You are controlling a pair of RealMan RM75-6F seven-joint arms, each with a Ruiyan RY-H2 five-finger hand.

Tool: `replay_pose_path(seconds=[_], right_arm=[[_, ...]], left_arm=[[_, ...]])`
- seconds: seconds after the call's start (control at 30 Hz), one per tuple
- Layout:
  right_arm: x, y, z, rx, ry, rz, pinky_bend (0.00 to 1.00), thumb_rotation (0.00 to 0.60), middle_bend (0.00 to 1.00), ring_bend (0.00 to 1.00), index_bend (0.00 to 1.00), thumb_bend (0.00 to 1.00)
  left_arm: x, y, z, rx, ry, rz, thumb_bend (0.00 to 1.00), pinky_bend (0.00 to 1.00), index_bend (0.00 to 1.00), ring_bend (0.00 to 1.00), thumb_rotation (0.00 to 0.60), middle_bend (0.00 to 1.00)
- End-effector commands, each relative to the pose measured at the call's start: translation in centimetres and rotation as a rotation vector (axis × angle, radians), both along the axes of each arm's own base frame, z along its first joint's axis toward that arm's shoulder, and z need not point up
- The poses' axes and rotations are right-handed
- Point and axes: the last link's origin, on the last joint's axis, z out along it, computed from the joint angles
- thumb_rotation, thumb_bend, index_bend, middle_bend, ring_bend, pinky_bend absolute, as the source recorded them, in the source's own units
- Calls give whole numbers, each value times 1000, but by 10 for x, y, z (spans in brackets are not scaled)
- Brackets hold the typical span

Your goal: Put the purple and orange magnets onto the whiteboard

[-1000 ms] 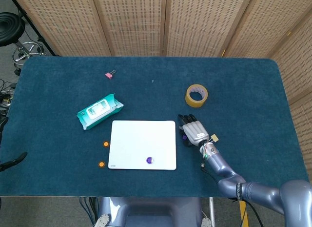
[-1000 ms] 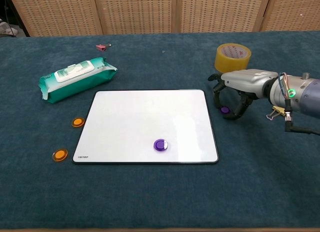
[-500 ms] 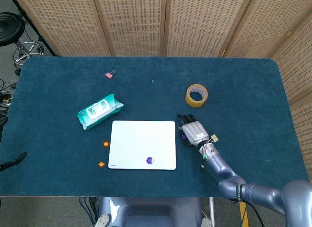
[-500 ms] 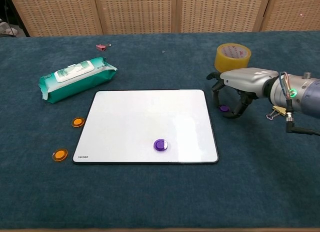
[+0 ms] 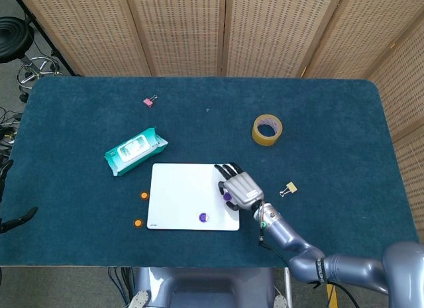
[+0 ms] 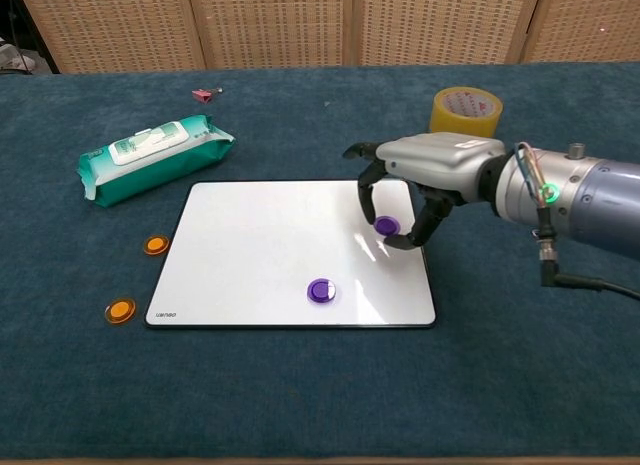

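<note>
The whiteboard [image 6: 260, 240] [image 5: 185, 189] lies flat near the table's front. One purple magnet [image 6: 320, 291] [image 5: 203, 218] rests on its lower middle. My right hand [image 6: 425, 175] [image 5: 240, 187] hovers over the board's right part and pinches a second purple magnet [image 6: 386, 225] [image 5: 227, 196] between thumb and fingers, just above or on the surface. Two orange magnets [image 6: 154, 245] [image 6: 120, 310] lie on the cloth left of the board, also visible in the head view [image 5: 144, 195] [image 5: 138, 222]. My left hand shows only at the left edge of the head view.
A green wipes pack [image 6: 150, 155] [image 5: 135, 149] lies left behind the board. A yellow tape roll [image 6: 465, 113] [image 5: 267, 130] stands behind my right hand. A pink binder clip [image 6: 203, 95] sits far back; a yellow clip [image 5: 290, 187] lies right of the board.
My right hand has carried the second purple magnet leftward from the cloth beside the board to over the board's right part. Everything else is unmoved.
</note>
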Motion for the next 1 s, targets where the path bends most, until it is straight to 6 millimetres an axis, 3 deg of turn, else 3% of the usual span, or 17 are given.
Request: replay_pose_path(seconds=[0.03, 0.47, 0.73, 1.0], right_arm=[[16, 7, -9, 17, -19, 28, 0, 600, 0, 0, 526, 469], [45, 11, -42, 58, -25, 25, 0, 600, 0, 0, 537, 468], [48, 10, -58, 69, 2, 3, 0, 600, 0, 0, 537, 468], [47, 4, -57, 57, 7, -15, 0, 600, 0, 0, 537, 468]], left_arm=[[0, 0, 0, 1, -1, -1, 0, 73, 0, 0, 600, 0], [-1, -2, 6, 4, -25, -7, 0, 73, 0, 0, 600, 0], [-1, -3, 8, 6, -33, -10, 0, 73, 0, 0, 600, 0], [-2, -2, 10, 8, -40, -8, 0, 73, 0, 0, 600, 0]])
